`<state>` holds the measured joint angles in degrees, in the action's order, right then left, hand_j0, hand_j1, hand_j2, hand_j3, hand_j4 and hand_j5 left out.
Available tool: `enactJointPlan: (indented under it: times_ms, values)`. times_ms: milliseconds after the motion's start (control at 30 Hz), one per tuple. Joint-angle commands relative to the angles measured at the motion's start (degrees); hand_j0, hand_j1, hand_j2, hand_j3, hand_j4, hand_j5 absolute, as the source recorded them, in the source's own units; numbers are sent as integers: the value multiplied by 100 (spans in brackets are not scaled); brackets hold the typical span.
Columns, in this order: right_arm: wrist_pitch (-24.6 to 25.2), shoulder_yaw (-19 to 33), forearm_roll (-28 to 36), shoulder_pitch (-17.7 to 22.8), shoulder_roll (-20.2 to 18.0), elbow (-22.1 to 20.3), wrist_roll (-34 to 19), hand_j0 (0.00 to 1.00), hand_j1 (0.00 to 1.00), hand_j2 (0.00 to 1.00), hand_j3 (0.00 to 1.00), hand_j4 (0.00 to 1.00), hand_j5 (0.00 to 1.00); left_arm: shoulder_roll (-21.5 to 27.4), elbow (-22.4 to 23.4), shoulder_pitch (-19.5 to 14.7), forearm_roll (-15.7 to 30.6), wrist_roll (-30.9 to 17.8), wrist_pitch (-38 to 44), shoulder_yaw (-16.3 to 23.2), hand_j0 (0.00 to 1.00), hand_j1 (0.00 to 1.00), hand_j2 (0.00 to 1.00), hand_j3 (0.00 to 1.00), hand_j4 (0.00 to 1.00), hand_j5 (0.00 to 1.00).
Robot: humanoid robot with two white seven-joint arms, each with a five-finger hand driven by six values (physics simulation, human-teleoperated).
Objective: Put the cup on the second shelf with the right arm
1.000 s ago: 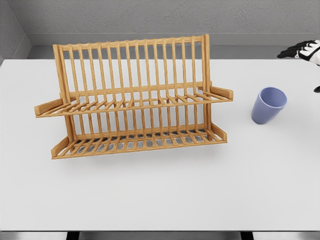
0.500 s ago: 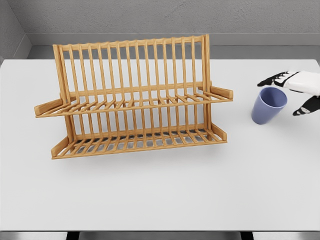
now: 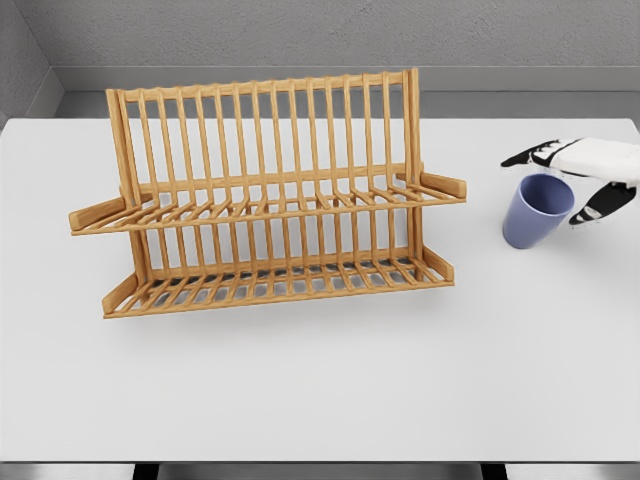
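Note:
A light purple cup (image 3: 536, 212) stands upright on the white table (image 3: 320, 380), right of the wooden dish rack (image 3: 265, 195). The rack has a lower shelf (image 3: 275, 285) and an upper shelf (image 3: 270, 208), both bare. My right hand (image 3: 562, 180) comes in from the right edge and hovers just over the cup's rim, fingers spread: the upper fingers (image 3: 530, 155) reach past the far side of the rim and the thumb (image 3: 598, 203) is at the cup's right side. The hand holds nothing. No left arm shows.
The rack's side arms (image 3: 443, 184) stick out toward the front at both shelf heights. A grey wall (image 3: 320, 40) runs behind the table's far edge.
The right hand has come in from the upper right and moved left and down, from well away from the cup to over its rim. The cup and rack have not moved.

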<state>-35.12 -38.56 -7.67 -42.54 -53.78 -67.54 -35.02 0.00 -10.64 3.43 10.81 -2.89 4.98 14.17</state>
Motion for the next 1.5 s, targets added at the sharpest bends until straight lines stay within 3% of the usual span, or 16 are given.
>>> enactJointPlan:
  times_ms: [0,300,333,367,667,1000,1467]
  values:
    - [12,-196,28,0,79,179,2,100,100,100,100,100,100,0,0,-9,0,-1,3,7,100,100,100,100,100,100]
    - [12,-196,28,-9,79,197,2,99,99,99,99,99,99,0,0,-9,0,-1,3,-2,100,100,100,100,100,100]
    - [12,-196,28,-9,79,179,2,82,82,82,82,82,82,0,0,-9,0,-1,-6,-2,100,100,100,100,100,100]
    - [12,-196,37,-18,79,171,2,71,71,71,71,71,71,0,0,-9,0,-1,3,-2,100,100,100,100,100,100]
    - [12,-196,28,-44,79,144,2,64,64,64,64,64,64,0,0,-9,0,-1,3,-2,100,100,100,100,100,100]
    - [12,-82,72,-158,61,-14,2,65,65,65,65,65,65,0,0,-9,0,-1,3,7,100,100,100,100,100,100]
    - [12,735,55,-185,26,-409,2,65,65,65,65,65,65,0,0,0,0,-1,3,-1,100,100,100,100,100,100]
